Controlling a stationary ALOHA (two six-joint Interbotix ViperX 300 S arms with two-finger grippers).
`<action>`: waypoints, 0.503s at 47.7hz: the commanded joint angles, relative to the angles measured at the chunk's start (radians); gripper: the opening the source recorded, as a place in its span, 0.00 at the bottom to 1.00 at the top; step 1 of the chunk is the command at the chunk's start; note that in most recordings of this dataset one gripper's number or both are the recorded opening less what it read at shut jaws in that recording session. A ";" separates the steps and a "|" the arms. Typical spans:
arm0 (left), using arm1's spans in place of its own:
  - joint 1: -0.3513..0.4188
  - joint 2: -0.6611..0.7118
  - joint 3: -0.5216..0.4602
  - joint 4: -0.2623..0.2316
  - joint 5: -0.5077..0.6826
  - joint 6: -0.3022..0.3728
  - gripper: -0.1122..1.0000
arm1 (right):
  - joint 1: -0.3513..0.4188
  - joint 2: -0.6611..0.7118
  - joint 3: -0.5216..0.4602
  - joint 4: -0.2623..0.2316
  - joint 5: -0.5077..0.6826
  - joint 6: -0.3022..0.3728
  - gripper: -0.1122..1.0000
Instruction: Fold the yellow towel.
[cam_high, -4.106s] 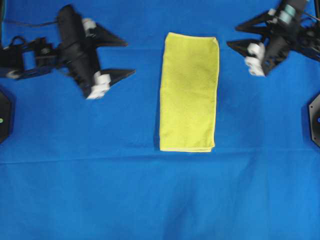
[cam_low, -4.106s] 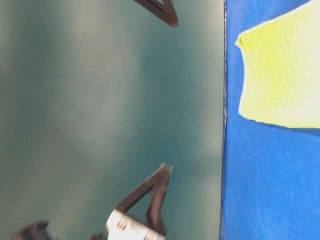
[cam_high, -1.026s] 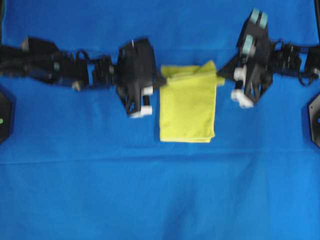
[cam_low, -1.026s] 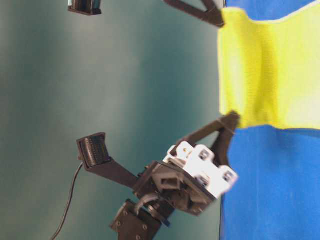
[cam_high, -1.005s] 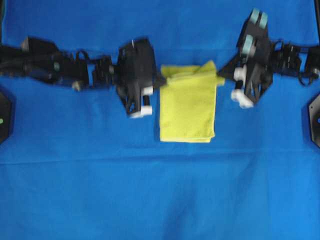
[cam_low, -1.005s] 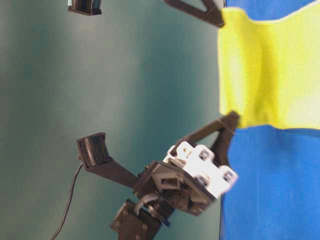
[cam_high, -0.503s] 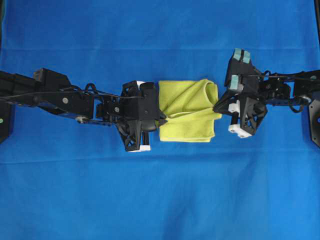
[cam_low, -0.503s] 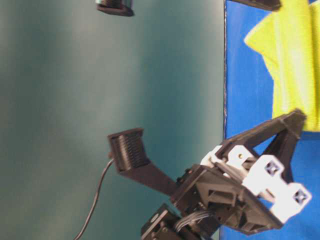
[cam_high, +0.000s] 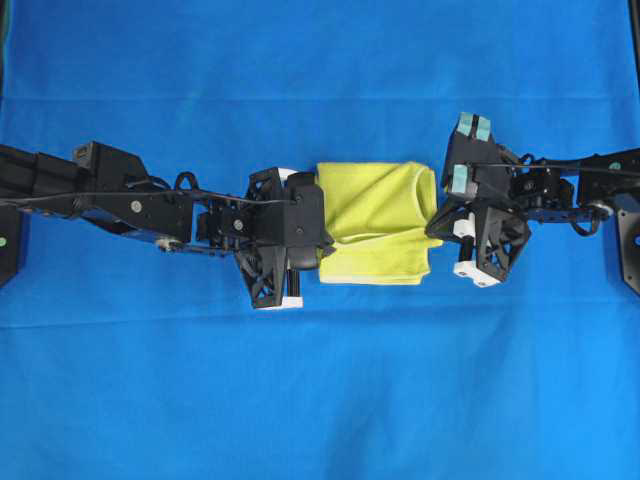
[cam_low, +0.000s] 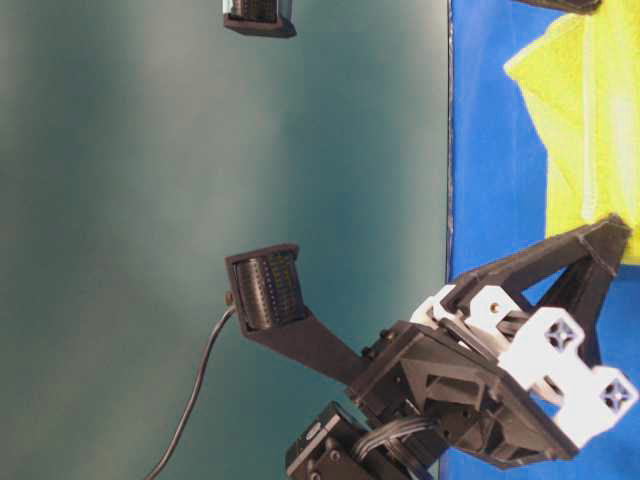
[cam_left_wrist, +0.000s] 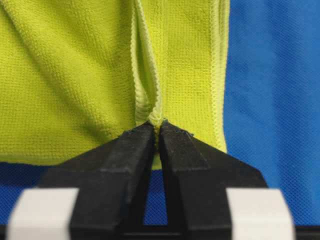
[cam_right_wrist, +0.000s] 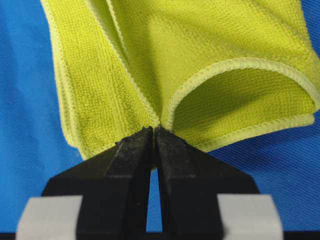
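The yellow towel (cam_high: 375, 222) lies folded over on itself on the blue cloth in the middle of the overhead view, its top layer rumpled. My left gripper (cam_high: 322, 243) is at the towel's left edge, shut on a pinched hem of the yellow towel (cam_left_wrist: 150, 75), with cloth showing between the tips. At the right edge my right gripper (cam_high: 432, 220) is shut on a corner of the yellow towel (cam_right_wrist: 200, 55), whose upper layer arches up from the tips. In the table-level view the yellow towel (cam_low: 590, 120) shows at the top right, above the left gripper (cam_low: 610, 235).
Blue cloth (cam_high: 320, 400) covers the whole table. Both arms reach in from the sides, the left arm (cam_high: 120, 195) and the right arm (cam_high: 570, 190). Black base mounts sit at the left edge (cam_high: 8, 240) and the right edge (cam_high: 630, 235).
Both grippers carried the towel's far corners toward the near edge, doubling the towel over and shortening it. In the last half second they settled slightly lower, still pinching the cloth.
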 joint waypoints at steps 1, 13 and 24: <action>-0.006 -0.015 -0.015 0.000 -0.005 0.000 0.21 | 0.014 0.000 -0.018 0.003 -0.005 -0.002 0.14; -0.006 -0.020 -0.021 0.000 -0.005 0.014 0.47 | 0.046 0.012 -0.037 0.003 -0.011 -0.002 0.67; -0.006 -0.092 -0.002 0.002 0.020 0.023 0.58 | 0.055 -0.055 -0.069 0.003 0.057 -0.002 0.65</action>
